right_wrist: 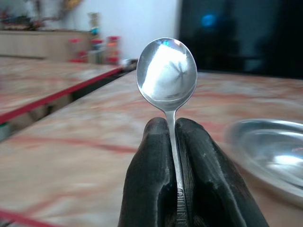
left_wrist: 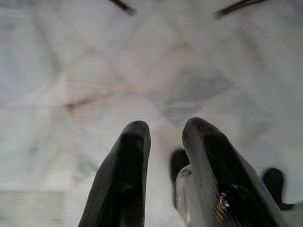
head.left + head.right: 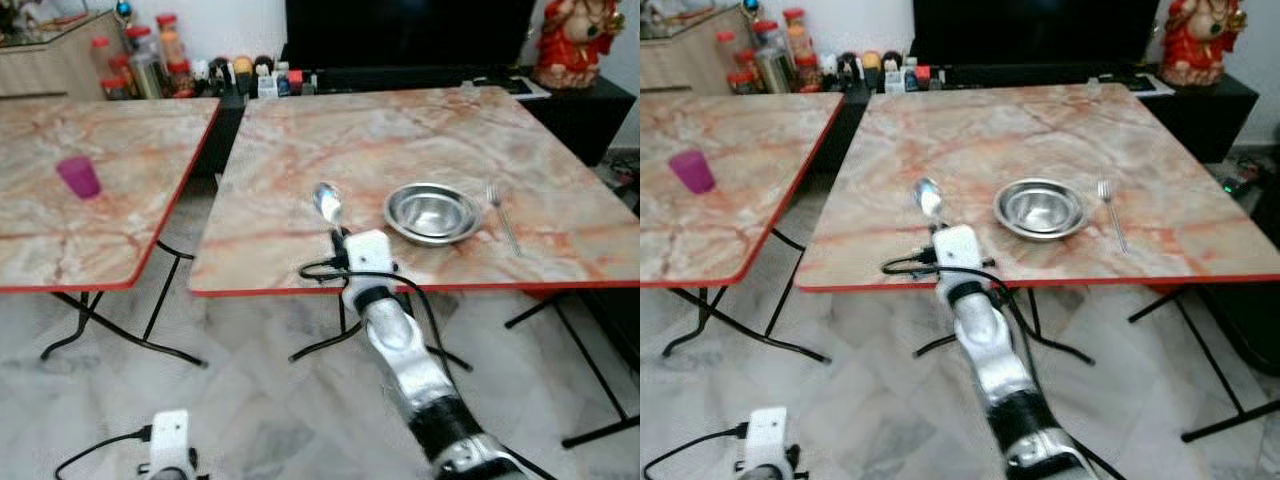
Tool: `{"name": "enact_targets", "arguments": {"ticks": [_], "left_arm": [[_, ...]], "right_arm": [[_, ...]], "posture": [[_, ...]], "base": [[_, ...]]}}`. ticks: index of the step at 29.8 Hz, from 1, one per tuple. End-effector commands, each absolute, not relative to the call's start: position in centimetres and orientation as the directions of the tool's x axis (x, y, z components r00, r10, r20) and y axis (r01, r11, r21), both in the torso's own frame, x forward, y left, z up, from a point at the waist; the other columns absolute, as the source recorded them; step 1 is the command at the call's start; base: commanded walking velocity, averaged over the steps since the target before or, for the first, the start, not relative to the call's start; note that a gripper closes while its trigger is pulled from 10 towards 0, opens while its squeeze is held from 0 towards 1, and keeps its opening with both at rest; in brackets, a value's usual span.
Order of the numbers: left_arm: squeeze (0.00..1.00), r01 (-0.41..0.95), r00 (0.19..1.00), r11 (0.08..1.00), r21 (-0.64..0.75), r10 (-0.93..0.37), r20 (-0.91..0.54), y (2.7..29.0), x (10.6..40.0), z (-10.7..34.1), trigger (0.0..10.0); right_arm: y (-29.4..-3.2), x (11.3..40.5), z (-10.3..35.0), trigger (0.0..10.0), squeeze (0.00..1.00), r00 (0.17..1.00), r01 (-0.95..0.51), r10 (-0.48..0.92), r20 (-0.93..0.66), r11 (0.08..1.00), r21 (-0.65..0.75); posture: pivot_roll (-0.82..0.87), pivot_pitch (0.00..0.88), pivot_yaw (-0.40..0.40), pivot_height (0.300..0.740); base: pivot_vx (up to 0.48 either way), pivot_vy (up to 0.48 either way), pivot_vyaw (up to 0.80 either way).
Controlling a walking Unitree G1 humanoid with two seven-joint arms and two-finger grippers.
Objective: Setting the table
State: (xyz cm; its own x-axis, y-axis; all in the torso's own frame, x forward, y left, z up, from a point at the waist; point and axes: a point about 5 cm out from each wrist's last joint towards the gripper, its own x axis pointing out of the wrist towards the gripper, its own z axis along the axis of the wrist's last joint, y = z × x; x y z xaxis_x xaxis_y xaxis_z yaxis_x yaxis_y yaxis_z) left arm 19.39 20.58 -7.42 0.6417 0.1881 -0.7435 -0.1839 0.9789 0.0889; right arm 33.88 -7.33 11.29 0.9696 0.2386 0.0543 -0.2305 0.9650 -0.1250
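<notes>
Now, right end effector: 2 black fingers clamped on spoon handle.
Spoon: bowl up, above near counter edge, left of steel bowl.
Fork: right of bowl.
Left end effector: slightly parted, empty, over floor.

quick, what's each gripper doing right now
Left gripper: open, holding nothing, hanging low over the floor.
Right gripper: shut on the spoon, held above the table to the left of the steel bowl.

Black television, red statue, jars
</notes>
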Motion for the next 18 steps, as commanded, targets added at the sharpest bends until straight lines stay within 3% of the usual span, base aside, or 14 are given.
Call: {"name": "enact_targets", "arguments": {"ticks": [1, 18], "left_arm": [[0.00, -0.200, 0.637, 0.974, 0.108, 0.213, -0.741, 21.5, 19.3, -7.3, 10.0], [0.00, -0.193, 0.643, 0.976, 0.100, 0.203, -0.738, 21.1, 19.5, -7.3, 10.0]], "right_arm": [[-6.0, 33.9, 12.2, 10.0, 0.00, 0.959, -0.260, 0.270, 0.083, 0.959, -0.115], [-7.0, 33.9, 11.9, 10.0, 0.00, 0.968, -0.230, 0.239, 0.074, 0.967, -0.112]], "posture": [[-0.01, 0.000, 0.045, 0.740], [-0.02, 0.000, 0.040, 0.740]], "base": [[0.000, -0.416, 0.00], [0.042, -0.415, 0.00]]}}
